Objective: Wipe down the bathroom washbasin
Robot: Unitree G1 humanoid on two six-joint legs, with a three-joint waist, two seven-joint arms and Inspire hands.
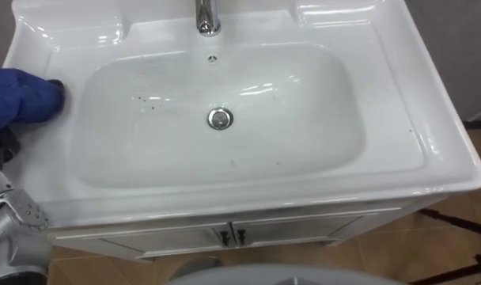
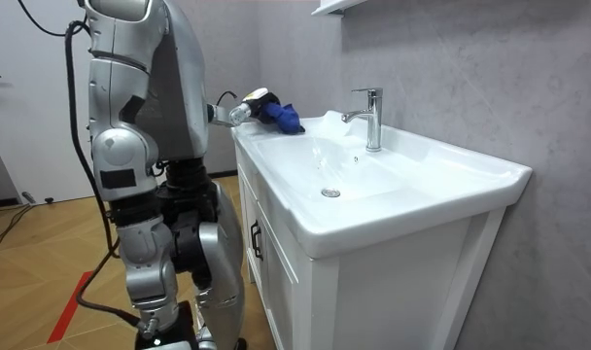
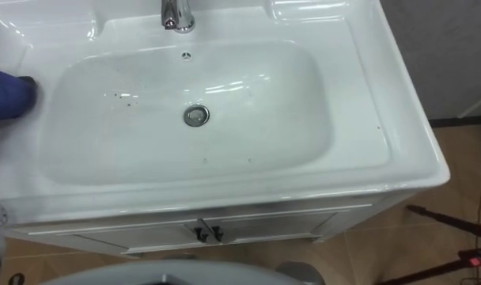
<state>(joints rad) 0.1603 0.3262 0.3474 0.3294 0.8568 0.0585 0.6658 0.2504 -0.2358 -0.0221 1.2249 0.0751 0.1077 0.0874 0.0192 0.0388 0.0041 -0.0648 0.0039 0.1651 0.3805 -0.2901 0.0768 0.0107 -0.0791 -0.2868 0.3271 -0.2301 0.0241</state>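
Note:
A white basin (image 1: pixel 304 134) is set in a white countertop, with a chrome drain (image 1: pixel 219 119) in the middle and a few dark specks (image 1: pixel 149 99) on the bowl's left slope. A blue cloth (image 1: pixel 19 93) rests on the left rim, outside the bowl. My left hand (image 2: pixel 253 101) is curled on the cloth, and one dark fingertip (image 1: pixel 55 83) pokes out at the cloth's right edge. In the room view I stand upright at the front of the vanity, with my left arm reaching to its far end.
A chrome faucet (image 1: pixel 206 17) rises at the back centre of the basin. Below the counter is a white cabinet with two doors (image 1: pixel 225 233). A grey wall (image 2: pixel 470 58) runs behind the basin. Dark stand legs (image 1: pixel 462 222) cross the wooden floor at the right.

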